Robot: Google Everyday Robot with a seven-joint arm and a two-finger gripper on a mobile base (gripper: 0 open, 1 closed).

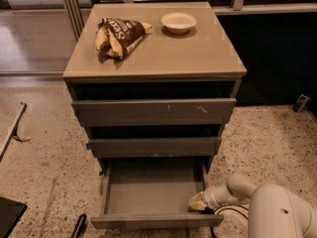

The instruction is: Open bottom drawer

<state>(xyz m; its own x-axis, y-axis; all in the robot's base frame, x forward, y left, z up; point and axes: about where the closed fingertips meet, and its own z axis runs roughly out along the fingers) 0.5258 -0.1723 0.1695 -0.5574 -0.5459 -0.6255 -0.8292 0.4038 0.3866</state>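
The bottom drawer (148, 192) of the grey cabinet stands pulled out, showing a shallow grey box interior with nothing in it. Its narrow plain front (153, 221) faces me at the bottom of the view. My gripper (198, 202) is at the drawer's right front corner, its pale fingertips just inside the right wall near the front. The white arm (277, 212) reaches in from the lower right.
Above are the middle drawer front (153, 147) with a small blue tab at its left edge, and the wide top front (153, 112) with pale scratches. On the cabinet top lie a chip bag (119, 33) and a white bowl (178, 22). Speckled floor surrounds the cabinet.
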